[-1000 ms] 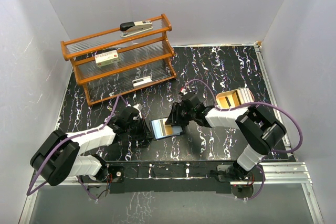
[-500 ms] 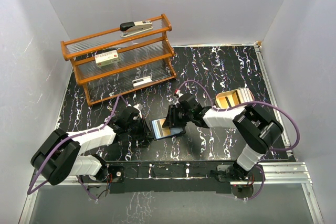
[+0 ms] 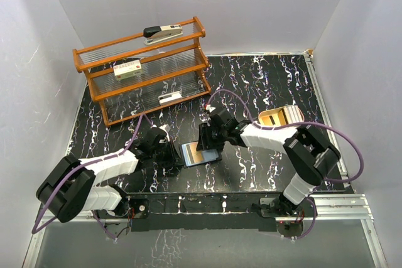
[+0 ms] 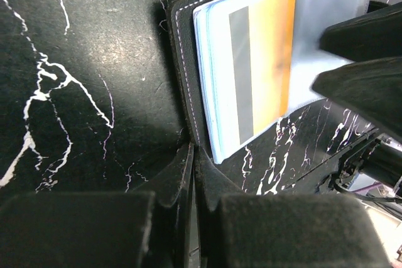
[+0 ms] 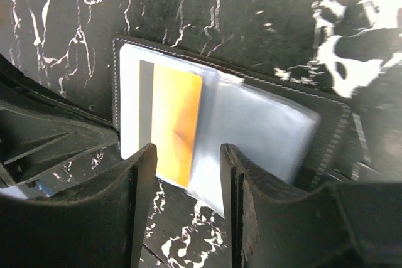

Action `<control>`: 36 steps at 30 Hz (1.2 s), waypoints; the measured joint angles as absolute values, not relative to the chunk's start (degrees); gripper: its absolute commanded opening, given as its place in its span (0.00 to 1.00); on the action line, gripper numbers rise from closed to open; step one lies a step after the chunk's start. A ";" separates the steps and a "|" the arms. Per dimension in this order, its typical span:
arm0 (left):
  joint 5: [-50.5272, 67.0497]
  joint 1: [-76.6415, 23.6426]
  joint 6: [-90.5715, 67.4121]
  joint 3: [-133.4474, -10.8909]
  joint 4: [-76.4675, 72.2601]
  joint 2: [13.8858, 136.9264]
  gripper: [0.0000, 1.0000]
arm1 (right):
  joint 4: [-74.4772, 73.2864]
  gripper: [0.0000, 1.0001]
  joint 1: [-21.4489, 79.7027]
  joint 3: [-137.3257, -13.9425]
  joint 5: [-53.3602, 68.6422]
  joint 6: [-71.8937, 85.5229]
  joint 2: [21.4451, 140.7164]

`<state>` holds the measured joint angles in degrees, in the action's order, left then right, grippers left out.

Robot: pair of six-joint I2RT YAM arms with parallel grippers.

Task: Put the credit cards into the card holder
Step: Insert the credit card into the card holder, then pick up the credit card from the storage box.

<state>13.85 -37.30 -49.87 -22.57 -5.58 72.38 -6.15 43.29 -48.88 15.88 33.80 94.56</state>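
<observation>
Our left gripper (image 4: 191, 177) sits fully closed at the card holder's (image 4: 182, 73) edge. Our right gripper (image 5: 187, 162) hovers part-open and empty over the orange card (image 5: 177, 123) inside it.

No legible writing anywhere in view.

Only unreadable marks: reddish print on the small white box (image 3: 127, 68) on the orange wooden rack (image 3: 78, 54), too small to make out. Blank face with a plain grey stripe on the orange plastic card (image 4: 271, 61), under a clear sleeve in the black stitched card holder (image 4: 181, 80). No letters, numbers or logo on either.
</observation>
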 measured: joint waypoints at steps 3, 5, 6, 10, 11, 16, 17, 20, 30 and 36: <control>13.04 -37.30 -49.41 -22.79 -4.21 71.72 0.00 | -12.91 0.48 42.87 -52.03 11.46 30.55 92.27; 12.43 -37.30 -48.88 -23.14 -3.09 71.40 0.00 | -16.69 0.50 41.91 -54.24 8.29 28.34 90.61; 12.12 -37.30 -48.56 -23.55 -2.24 71.35 0.00 | -18.22 0.51 41.32 -55.09 7.01 27.35 89.97; 10.79 -37.30 -47.24 -25.41 0.38 71.35 0.00 | -24.73 0.54 37.43 -58.70 -0.01 23.33 87.74; 10.33 -37.30 -46.87 -25.87 0.91 71.35 0.00 | -26.30 0.55 36.40 -59.61 -1.89 22.41 87.61; 8.49 -37.30 -45.36 -27.62 3.22 71.40 0.00 | -32.36 0.59 30.96 -62.76 -11.49 18.61 87.64; 8.12 -37.30 -45.01 -27.94 3.60 71.40 0.00 | -33.36 0.60 29.47 -63.13 -13.41 17.91 87.70; 7.40 -37.30 -44.12 -28.93 4.73 71.40 0.00 | -35.70 0.64 24.58 -63.64 -19.09 16.08 88.20; 7.27 -37.30 -42.72 -29.39 5.23 71.40 0.00 | -39.22 0.64 15.20 -65.25 -33.08 12.16 92.58; 7.77 -37.30 -42.33 -29.32 5.15 71.11 0.00 | -39.90 0.64 13.76 -66.83 -38.28 11.33 97.43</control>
<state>7.77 -37.30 -42.33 -29.32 5.15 71.11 -39.90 13.76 -66.83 -38.28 11.33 97.43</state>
